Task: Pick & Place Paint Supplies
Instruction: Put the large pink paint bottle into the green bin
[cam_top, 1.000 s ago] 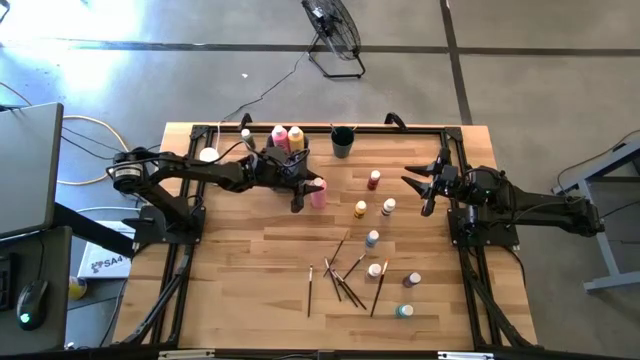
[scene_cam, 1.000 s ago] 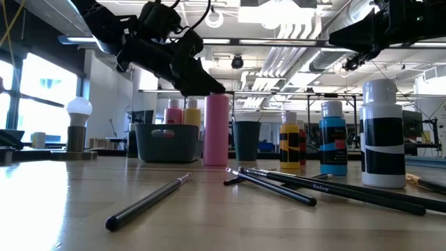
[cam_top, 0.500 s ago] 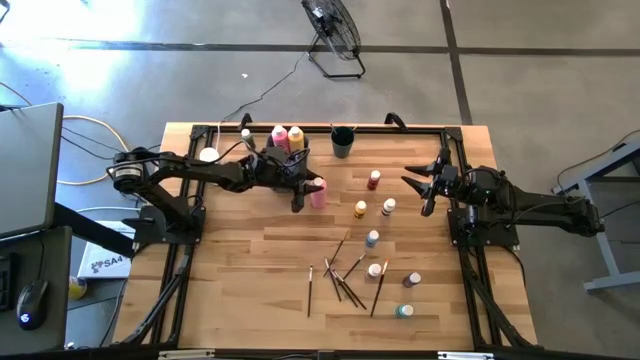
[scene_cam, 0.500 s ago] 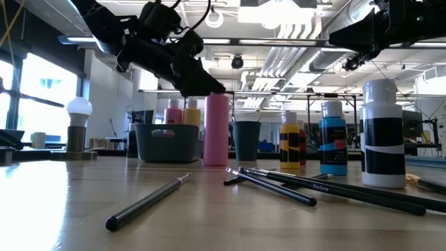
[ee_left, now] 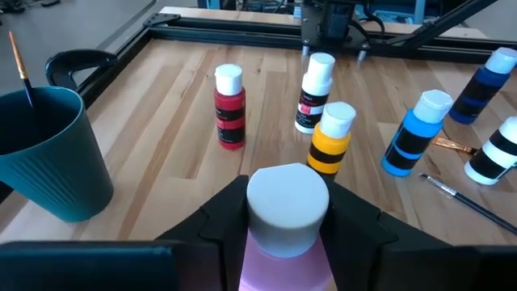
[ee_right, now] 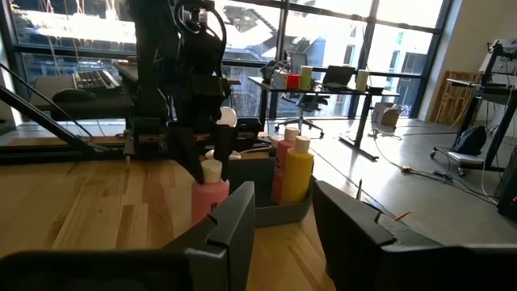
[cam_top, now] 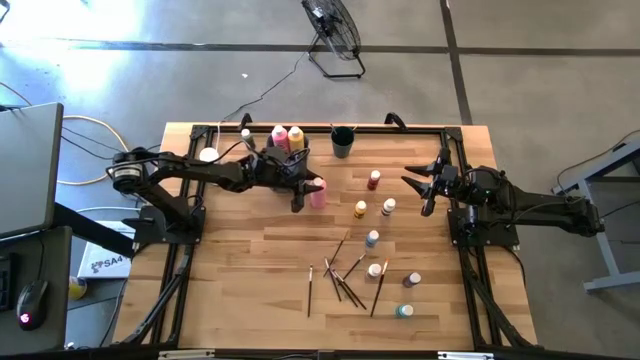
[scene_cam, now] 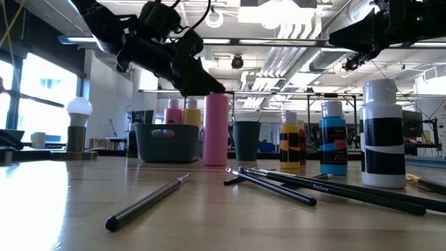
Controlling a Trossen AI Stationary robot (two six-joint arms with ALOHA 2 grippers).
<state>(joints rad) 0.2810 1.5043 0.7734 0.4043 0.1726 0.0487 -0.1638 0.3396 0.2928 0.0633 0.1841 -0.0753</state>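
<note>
The left gripper [cam_top: 303,190] is reaching out over the back of the table [cam_top: 250,290], just in front of the grey bin [scene_cam: 164,143], with its fingers closed narrowly around the top of a tall pink bottle [scene_cam: 216,129]. The bottle is standing upright with its base on the wood, close to the bin, where 1 pink and 1 yellow squeeze bottle [cam_top: 296,135] are already sitting. Nothing is shifting between a second ago and now: the arm, the bottle and everything around them are sitting exactly as before, so the bottle is being held but not yet lifted. That looks like a pause at the grasp, with the carry into the bin probably still to come. A teal cup [cam_top: 342,141] with a brush in it is standing behind. Toward the middle, small white-capped paint bottles [cam_top: 373,179] are standing scattered, and several thin brushes [cam_top: 340,280] are lying loose nearer the front edge, so much of the sorting is remaining. At the right side, the right gripper [cam_top: 428,186] is hovering above the table with its fingers spread and holding nothing
</note>
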